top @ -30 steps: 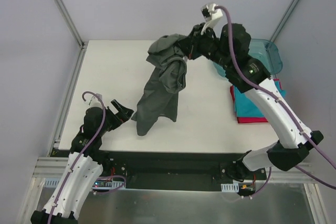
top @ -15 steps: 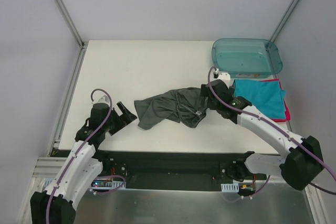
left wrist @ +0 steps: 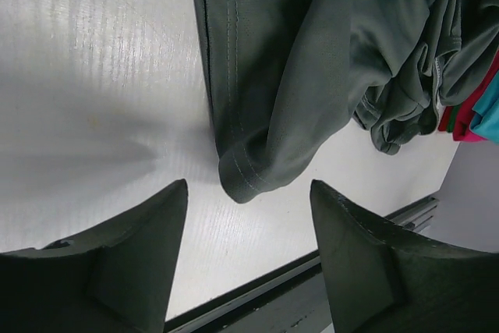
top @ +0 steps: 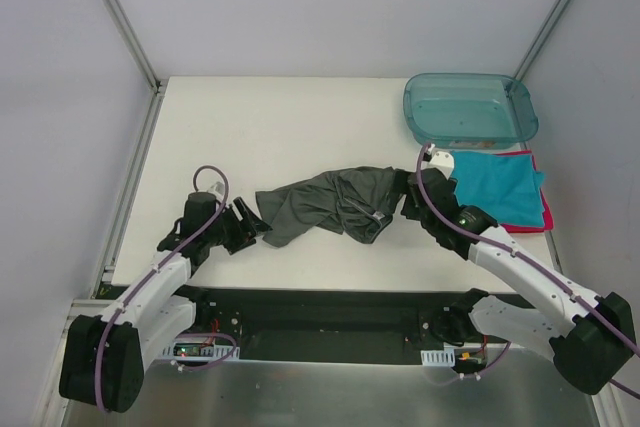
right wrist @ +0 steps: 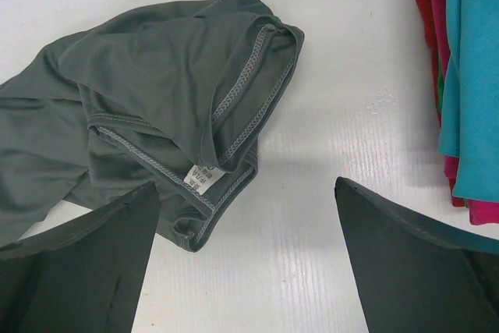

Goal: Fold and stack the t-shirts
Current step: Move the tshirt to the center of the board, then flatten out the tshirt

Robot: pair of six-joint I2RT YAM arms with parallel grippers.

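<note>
A dark grey t-shirt point(top: 330, 205) lies crumpled in a long heap on the white table, running left to right. My left gripper point(top: 248, 222) sits at its left end. In the left wrist view that gripper point(left wrist: 248, 212) is open, and a hemmed corner of the grey shirt point(left wrist: 257, 169) lies just beyond its fingertips, untouched. My right gripper point(top: 410, 197) stands at the shirt's right end. In the right wrist view it point(right wrist: 245, 212) is open over bare table, beside the collar and its white label point(right wrist: 199, 177). A folded teal shirt point(top: 495, 182) lies on a red-pink one point(top: 525, 223) at the right.
A translucent teal tub point(top: 468, 107) stands at the back right, behind the folded stack. The table's front edge and metal rail point(left wrist: 351, 247) run close under my left gripper. The stack's edges point(right wrist: 460, 76) show at the right of the right wrist view.
The right gripper held the grey shirt up at the back, brought it down onto the table, let go and drew slightly right. The left gripper moved right to the shirt's end and narrowed.
</note>
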